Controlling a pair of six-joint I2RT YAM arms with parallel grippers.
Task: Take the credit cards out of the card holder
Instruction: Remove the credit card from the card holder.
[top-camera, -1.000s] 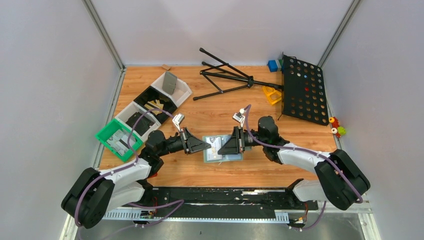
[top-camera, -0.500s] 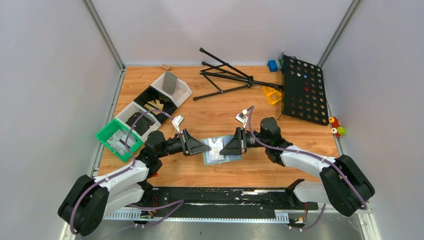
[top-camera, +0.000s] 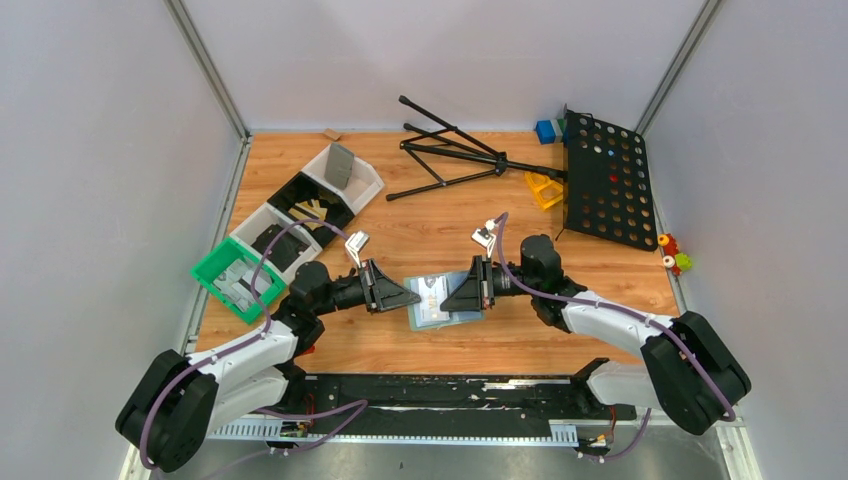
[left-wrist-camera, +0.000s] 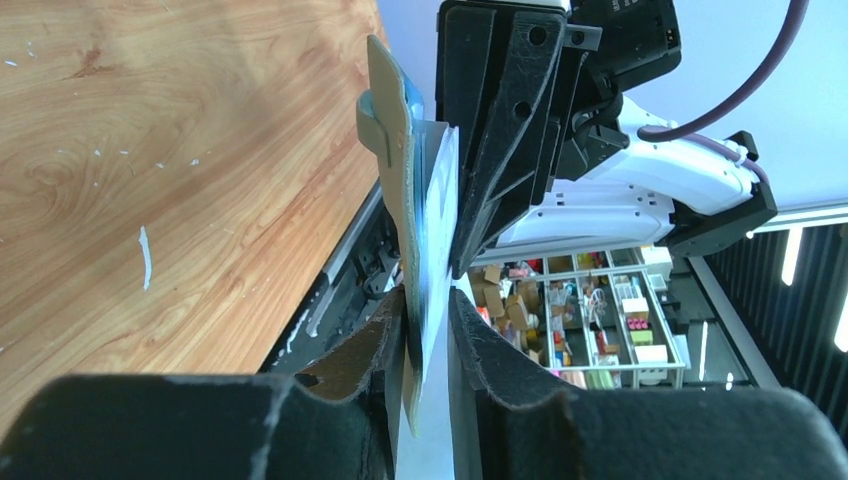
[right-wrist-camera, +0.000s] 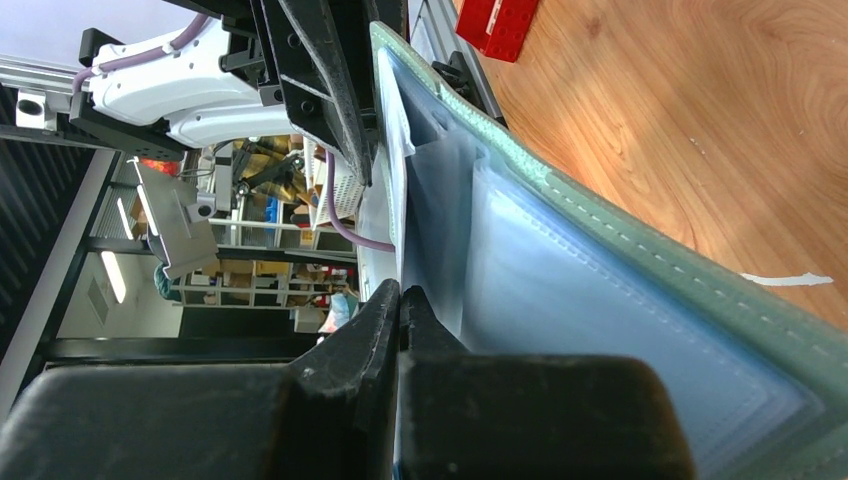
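Observation:
The grey-blue card holder (top-camera: 428, 312) is held up over the table's middle, between the two grippers. My left gripper (top-camera: 414, 296) faces it from the left. In the left wrist view its jaws (left-wrist-camera: 428, 300) stand apart around the holder's edge (left-wrist-camera: 385, 130), which rests against one pad with a gap to the other. My right gripper (top-camera: 446, 300) comes from the right. Its jaws (right-wrist-camera: 400, 287) are pressed shut on a thin whitish credit card (right-wrist-camera: 395, 200) that stands out of the translucent sleeves (right-wrist-camera: 560, 300). That card (left-wrist-camera: 440, 200) also shows edge-on.
A green tray (top-camera: 235, 278) and white bins (top-camera: 300, 205) stand at the left. At the back lie a black folding stand (top-camera: 450, 150) and a black perforated board (top-camera: 608, 180). A red block (right-wrist-camera: 497, 25) lies near the front edge.
My left gripper's jaws have parted and the gripper has hardly moved. My right gripper has closed fully. The holder has turned a little.

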